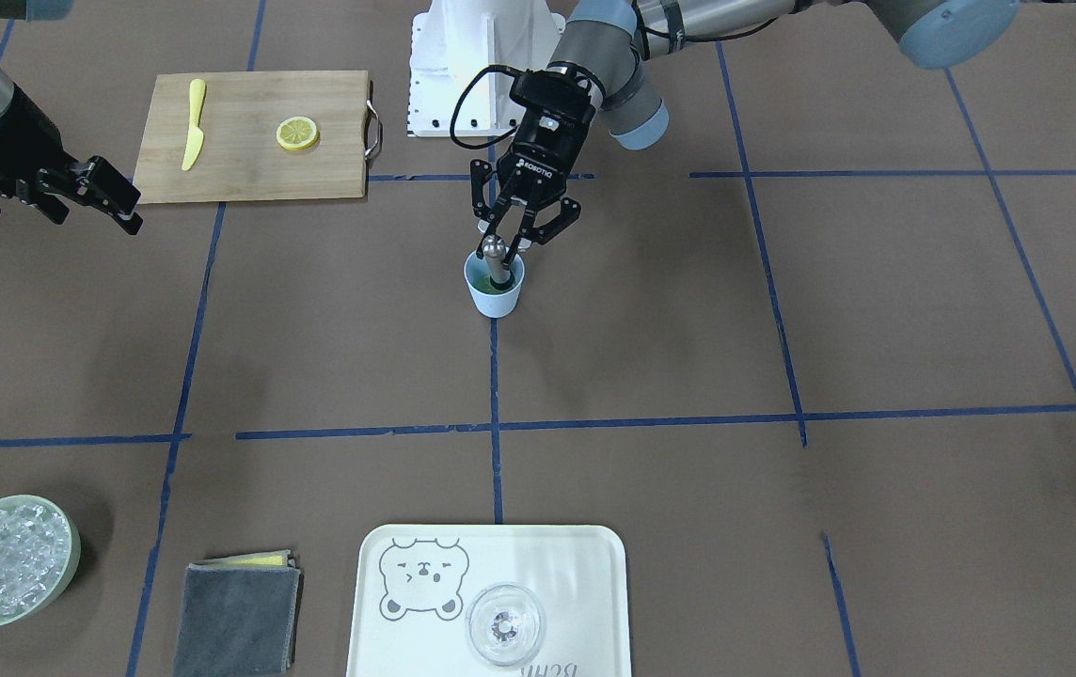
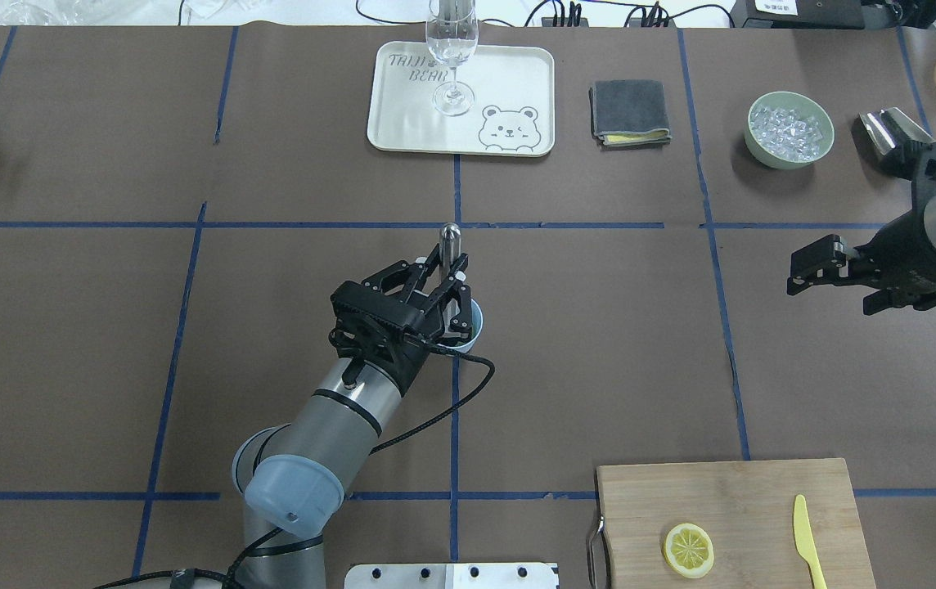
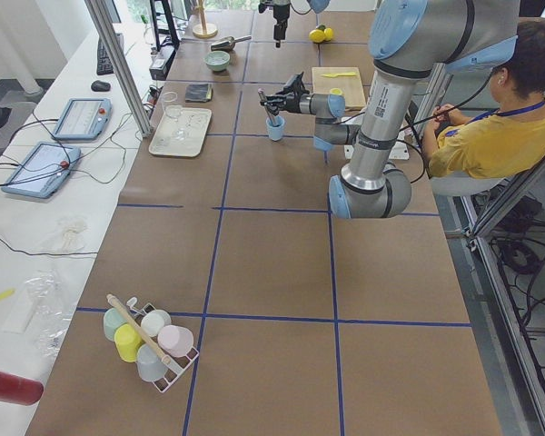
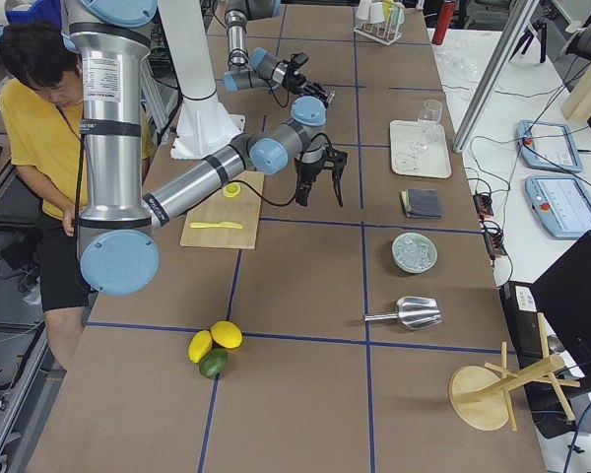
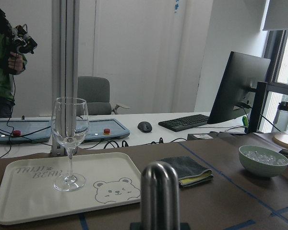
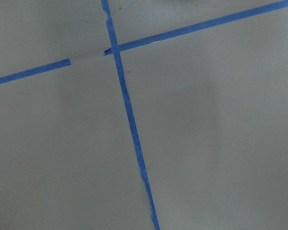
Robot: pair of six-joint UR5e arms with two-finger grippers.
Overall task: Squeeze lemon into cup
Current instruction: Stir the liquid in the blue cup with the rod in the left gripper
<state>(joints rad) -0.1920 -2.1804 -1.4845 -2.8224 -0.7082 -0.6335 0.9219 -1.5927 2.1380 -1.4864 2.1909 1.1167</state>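
**Inspector:** Front view. The left gripper [image 1: 503, 238] is clamped on a metal rod [image 1: 497, 263]. The rod stands nearly upright in the cup [image 1: 495, 297]. A greenish patch at the cup's inner wall is judged to be the lemon [image 1: 479, 275], under the rod's foot. A second slice [image 1: 297, 133] lies on the board [image 1: 246, 169].

**Clerk:** And the other arm?

**Inspector:** Overhead view. The right gripper [image 2: 832, 292] has its fingers spread and holds nothing, well apart from the cup.

**Clerk:** Left wrist view?

**Inspector:** It shows only the rod's top; the cup is hidden.

**Clerk:** Recommendation?

**Inspector:** Press straight down and keep the rod off the rim. Nothing steadies the cup, so sideways force may tip it.
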